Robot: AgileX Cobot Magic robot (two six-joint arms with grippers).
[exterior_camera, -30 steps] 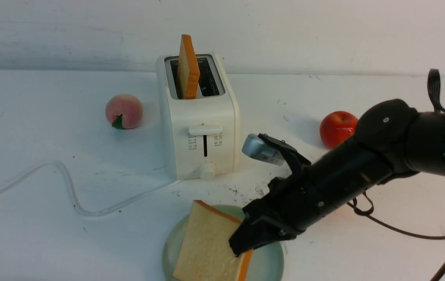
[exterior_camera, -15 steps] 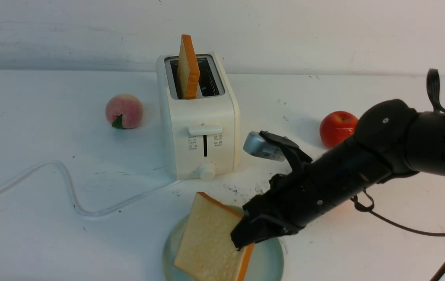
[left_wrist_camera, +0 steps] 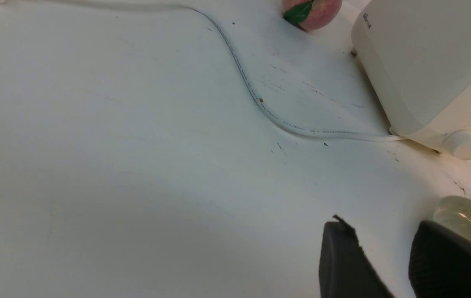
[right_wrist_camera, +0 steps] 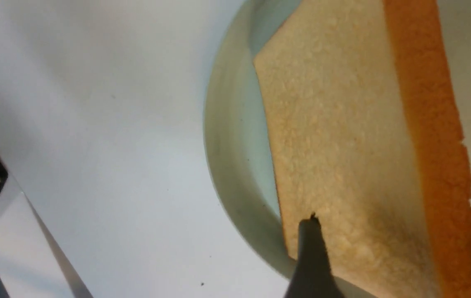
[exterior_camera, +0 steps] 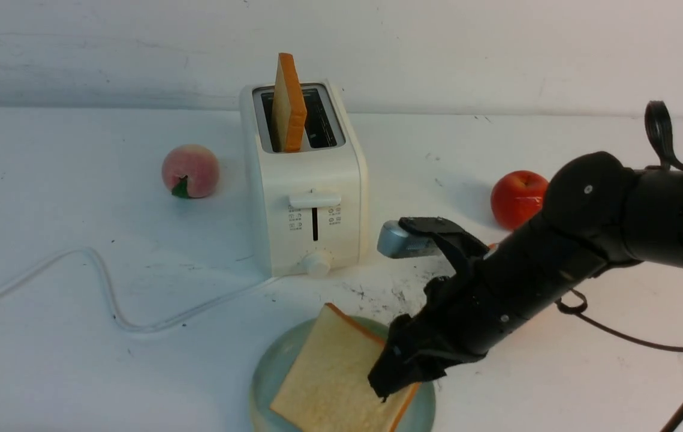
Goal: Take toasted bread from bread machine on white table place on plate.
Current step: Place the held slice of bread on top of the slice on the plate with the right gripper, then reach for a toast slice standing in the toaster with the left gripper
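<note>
Your right gripper (exterior_camera: 392,384) hangs at the lower centre of the front view, jaws spread wide around the right corner of one toasted bread slice (exterior_camera: 335,372); the right wrist view shows one dark finger over the slice's tan face and the other just past its orange crust, with room to spare between them; that slice lies tan face up, tilted with its back edge raised, on the pale blue-green plate (exterior_camera: 272,372) at the bottom edge of the frame, in front of the bread machine (exterior_camera: 311,180); a second slice (exterior_camera: 288,102) stands upright in the machine's left slot, upper centre of the frame, its crust edge poking well above the top, while the right slot is dark; your left gripper (left_wrist_camera: 380,231) shows only in its own wrist view, low over the white table (exterior_camera: 77,336), fingers parted with bare tabletop between them and nothing held; a peach (exterior_camera: 190,171) sits left of the machine, a red apple (exterior_camera: 518,198) right of it, partly behind your right arm; the white cord (exterior_camera: 107,288) snakes off to the left edge.
</note>
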